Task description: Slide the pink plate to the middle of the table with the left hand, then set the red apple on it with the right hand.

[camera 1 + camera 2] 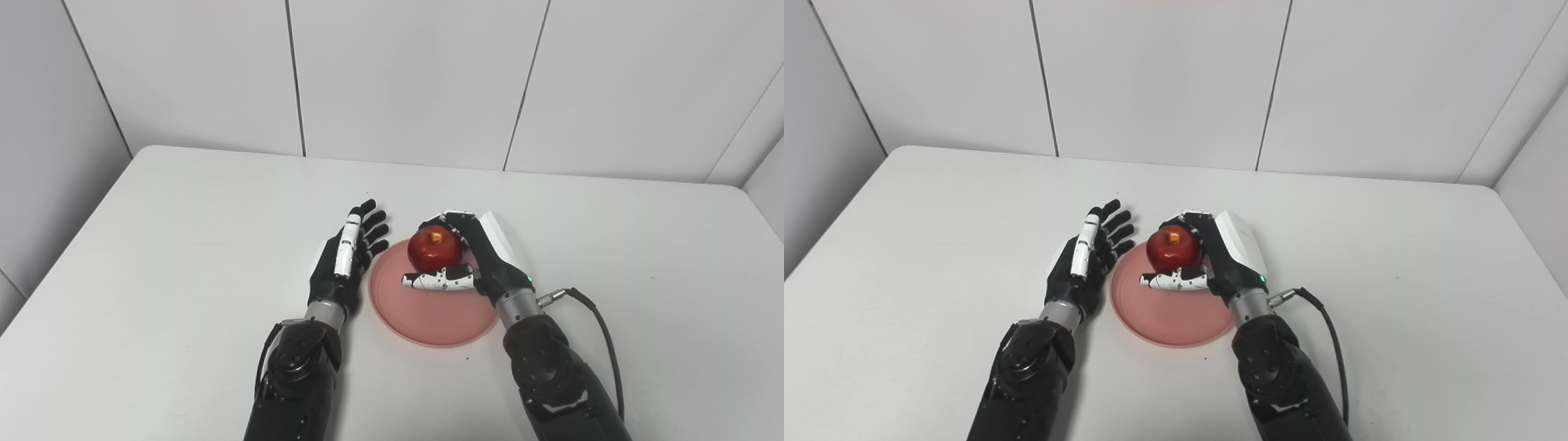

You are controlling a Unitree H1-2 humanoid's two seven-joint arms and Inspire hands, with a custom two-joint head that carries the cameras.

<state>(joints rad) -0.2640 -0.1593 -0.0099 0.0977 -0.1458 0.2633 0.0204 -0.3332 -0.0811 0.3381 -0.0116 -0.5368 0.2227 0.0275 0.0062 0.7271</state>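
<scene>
The pink plate [429, 312] lies near the middle of the white table [184, 233]. Over its far part is the red apple [435, 248], with my right hand [474, 260] shut on it, fingers curled behind and thumb across the front. Whether the apple touches the plate is hidden by the thumb. My left hand [346, 260] stands open at the plate's left rim, fingers straight and pointing away, holding nothing. The right eye view shows the same: apple [1172, 247], plate [1170, 315], left hand [1087, 257], right hand [1222, 257].
White wall panels [404, 79] rise behind the table's far edge. A black cable [603, 331] loops from my right wrist over the table on the right.
</scene>
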